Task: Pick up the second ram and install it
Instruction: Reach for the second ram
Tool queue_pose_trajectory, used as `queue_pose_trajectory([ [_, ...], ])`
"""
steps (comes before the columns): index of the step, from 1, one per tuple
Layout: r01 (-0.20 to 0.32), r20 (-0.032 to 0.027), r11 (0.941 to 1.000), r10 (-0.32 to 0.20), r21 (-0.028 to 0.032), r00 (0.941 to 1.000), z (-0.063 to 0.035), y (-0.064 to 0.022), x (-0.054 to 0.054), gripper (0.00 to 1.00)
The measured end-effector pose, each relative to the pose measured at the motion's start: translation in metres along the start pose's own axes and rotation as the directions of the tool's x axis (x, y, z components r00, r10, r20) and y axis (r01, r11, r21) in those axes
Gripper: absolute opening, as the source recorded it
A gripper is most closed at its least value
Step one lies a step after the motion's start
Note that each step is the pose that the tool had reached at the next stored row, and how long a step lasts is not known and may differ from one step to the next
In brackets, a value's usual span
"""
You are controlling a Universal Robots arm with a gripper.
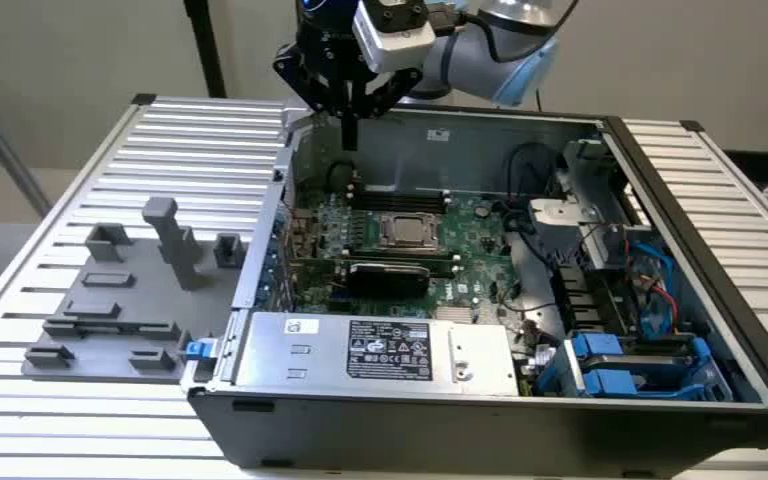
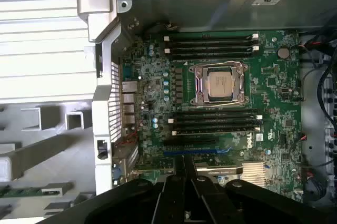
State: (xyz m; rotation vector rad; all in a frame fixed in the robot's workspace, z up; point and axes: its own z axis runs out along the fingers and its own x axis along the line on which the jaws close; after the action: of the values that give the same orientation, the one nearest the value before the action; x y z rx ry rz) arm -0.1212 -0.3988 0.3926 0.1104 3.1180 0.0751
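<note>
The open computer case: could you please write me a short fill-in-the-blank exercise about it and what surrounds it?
1. The gripper hangs above the computer case with its fingers ___.
2. The processor sits in the middle of the ___ motherboard.
3. The ram stick lies outside the case, in the ___ fixture.

Missing words: shut; green; grey.
</note>
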Motion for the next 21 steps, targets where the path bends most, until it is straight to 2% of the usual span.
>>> queue_pose_trajectory([
  [14, 0.000, 0.0000, 1.0000, 0.000, 0.0001, 1.0000, -0.0001, 0.0000, 0.001, 0.11],
  [17, 0.000, -0.0007, 1.0000, 0.000, 0.0002, 1.0000, -0.0001, -0.0003, 0.005, 0.11],
  [21, 0.000, -0.0008, 1.0000, 0.000, 0.0001, 1.0000, -0.0003, -0.0015, 0.021, 0.11],
])
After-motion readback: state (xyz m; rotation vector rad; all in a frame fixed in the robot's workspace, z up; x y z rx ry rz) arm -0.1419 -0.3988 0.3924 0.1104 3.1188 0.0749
